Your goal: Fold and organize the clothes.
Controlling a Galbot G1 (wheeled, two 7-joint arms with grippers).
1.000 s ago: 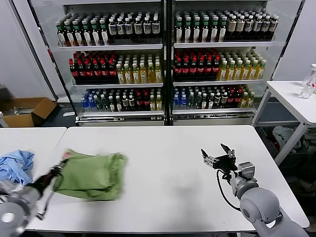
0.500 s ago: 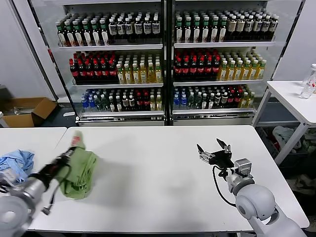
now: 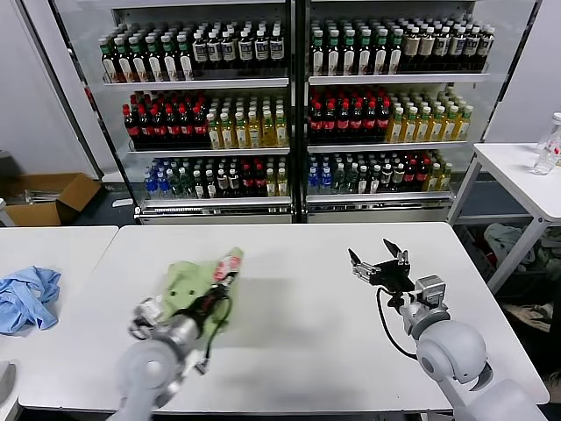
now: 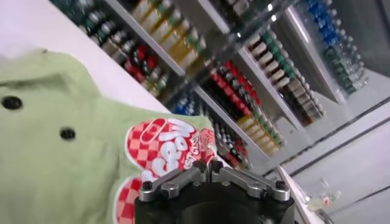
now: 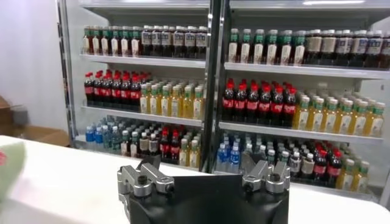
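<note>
Above the white counter (image 3: 298,351), left of its middle, the left gripper (image 4: 209,173) is pinched tight on the green shirt (image 3: 188,282), holding it up in a bunch. Over on the other side, the right gripper (image 3: 379,267) hangs with its fingers spread wide.

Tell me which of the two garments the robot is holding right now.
The light green shirt with the red-and-white print, clamped in the left gripper over the main table. The blue garment lies untouched on the neighbouring table.
</note>
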